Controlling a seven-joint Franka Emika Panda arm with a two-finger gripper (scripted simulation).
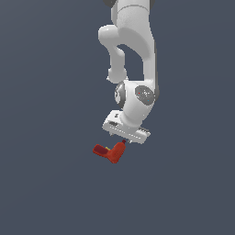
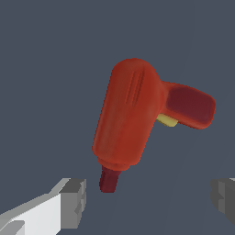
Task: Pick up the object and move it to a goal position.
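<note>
Overhead, arm [image 1: 135, 55] points gripper [image 2: 149, 202] down, jaws spread, above object [image 2: 133, 114].

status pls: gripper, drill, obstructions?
Gripper open, empty. Drill on the floor, ungrasped, only its tip near the fingers. No obstruction visible.

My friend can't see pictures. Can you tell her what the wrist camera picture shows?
A red-orange toy-like power drill lies on a plain dark grey-blue floor, with a darker red handle, a small yellow trigger and a dark red tip. The robot's gripper is open, its two grey fingers spread wide near the drill's tip, not touching it.
</note>
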